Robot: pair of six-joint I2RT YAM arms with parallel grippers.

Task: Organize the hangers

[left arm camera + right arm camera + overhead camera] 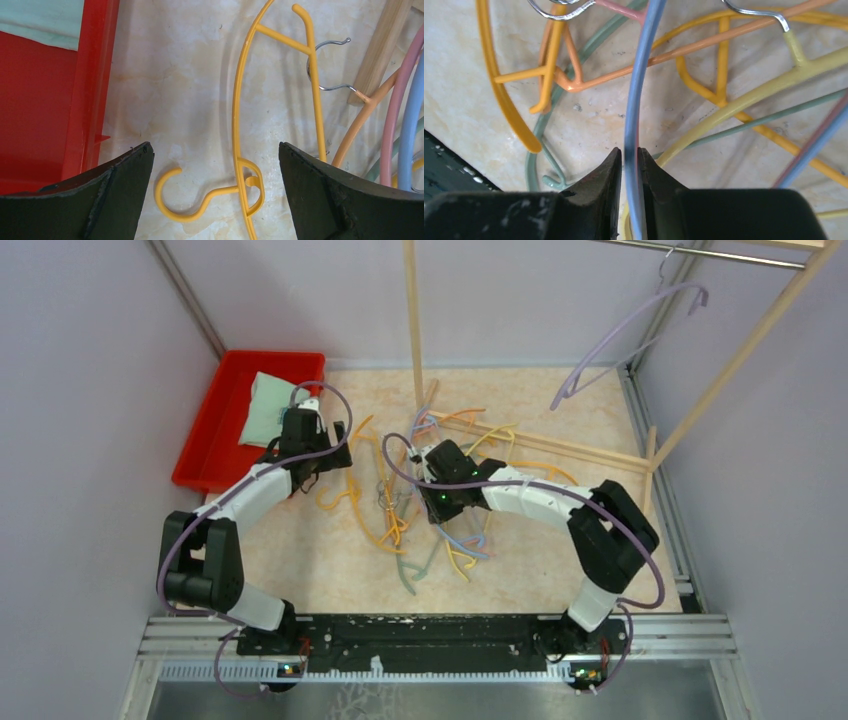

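Observation:
A tangled pile of hangers (440,525), orange, yellow, green, blue and pink, lies mid-table. One lavender hanger (625,335) hangs on the metal rail at the top right. My left gripper (338,452) is open at the pile's left edge. In the left wrist view its jaws (214,150) stand wide apart, low over a yellow hanger (236,100) and that hanger's plastic hook (170,200). My right gripper (425,458) is over the pile. In the right wrist view it (630,152) is part open around a blue hanger (636,90), with a pink strip alongside it between the fingers.
A red bin (215,440) holding a pale green cloth (265,410) sits at the back left, close to my left gripper (90,100). Wooden rack poles (412,320) and their base bar (545,445) stand behind the pile. Walls close in on both sides.

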